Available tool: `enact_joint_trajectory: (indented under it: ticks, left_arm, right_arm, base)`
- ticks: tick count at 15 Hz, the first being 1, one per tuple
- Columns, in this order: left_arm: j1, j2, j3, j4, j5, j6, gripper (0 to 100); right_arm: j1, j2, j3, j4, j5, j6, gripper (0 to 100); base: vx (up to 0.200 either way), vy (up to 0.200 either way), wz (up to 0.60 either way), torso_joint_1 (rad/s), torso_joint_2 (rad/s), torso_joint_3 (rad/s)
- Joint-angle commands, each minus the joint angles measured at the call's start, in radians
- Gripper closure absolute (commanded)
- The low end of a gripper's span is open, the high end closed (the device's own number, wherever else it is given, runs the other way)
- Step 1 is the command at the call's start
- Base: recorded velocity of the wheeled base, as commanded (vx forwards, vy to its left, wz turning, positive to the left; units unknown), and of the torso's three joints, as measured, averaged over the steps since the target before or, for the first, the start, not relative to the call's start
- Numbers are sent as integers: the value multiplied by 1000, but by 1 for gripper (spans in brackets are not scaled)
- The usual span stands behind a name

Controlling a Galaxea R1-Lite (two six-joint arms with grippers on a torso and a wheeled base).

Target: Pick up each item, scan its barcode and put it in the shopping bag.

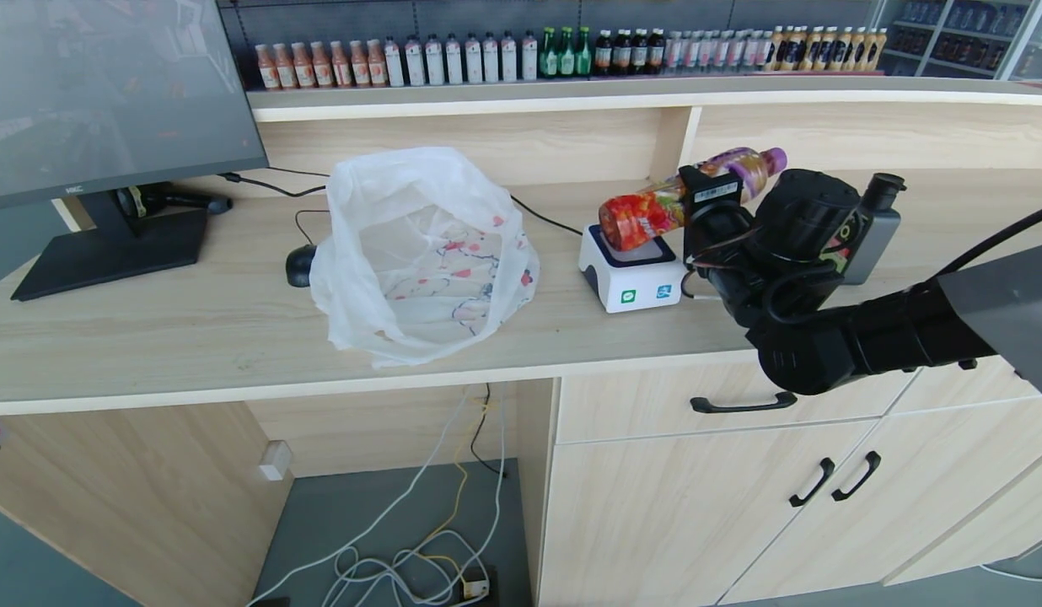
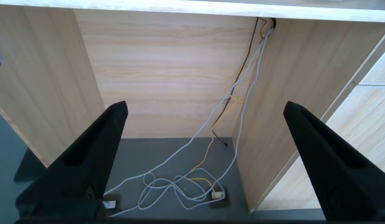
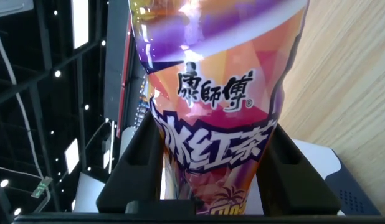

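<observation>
**Item 1, bottle** (image 1: 643, 217). This is a drink bottle with an orange and purple wrap and a purple cap. We are finding it lying almost level in the air. Its base end is hanging just above the window of the scanner (image 1: 629, 271), and its cap end is pointing mostly to the right. We are judging that it is being held this way to turn the label's barcode toward the reader.

**Item 2, right tool** (image 1: 708, 201). It is clamping the bottle around its middle. In the right wrist view its two fingers (image 3: 139, 168) are pressing on either flank of the wrap. The bottle is sitting between them, with its base jutting out beyond them over the scanner.

**Item 3, scanner.** This is a small white box standing on the surface (image 1: 150, 329), between the bag and the right arm.

**Item 4, shopping bag** (image 1: 420, 253). It is made of thin white plastic and is standing just beside the scanner on the robot's left, with its mouth gaping toward the robot. We are judging that it is propped open so that one arm alone can drop an item in.

**Item 5, left tool** (image 2: 205, 109). Its fingers are spread wide and holding nothing. It is hanging low before the opening under the surface, facing loose cables (image 2: 180, 183) on the floor, well apart from the bottle. We are taking it to be parked.

**Item 6, grey container** (image 1: 877, 221). It is standing behind the right arm. We cannot tell whether it is awaiting scanning.

**Sundries.** A monitor (image 1: 108, 93) and a mouse (image 1: 300, 264).
</observation>
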Motion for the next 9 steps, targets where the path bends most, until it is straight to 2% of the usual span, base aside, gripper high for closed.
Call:
enact_joint_trajectory:
  ticks: [1,5,9]
  left_arm:
    - [0,0,0,0,0,0,0]
    - [0,0,0,0,0,0,0]
    - [0,0,0,0,0,0,0]
  right_arm:
    - [0,-6,1,0,0,0,100]
    - [0,-20,-8,-2,5,-63,100]
    - [66,-136,-8,-8,42,-266,100]
  base:
    - [0,0,0,0,0,0]
    - [0,0,0,0,0,0]
    - [0,0,0,0,0,0]
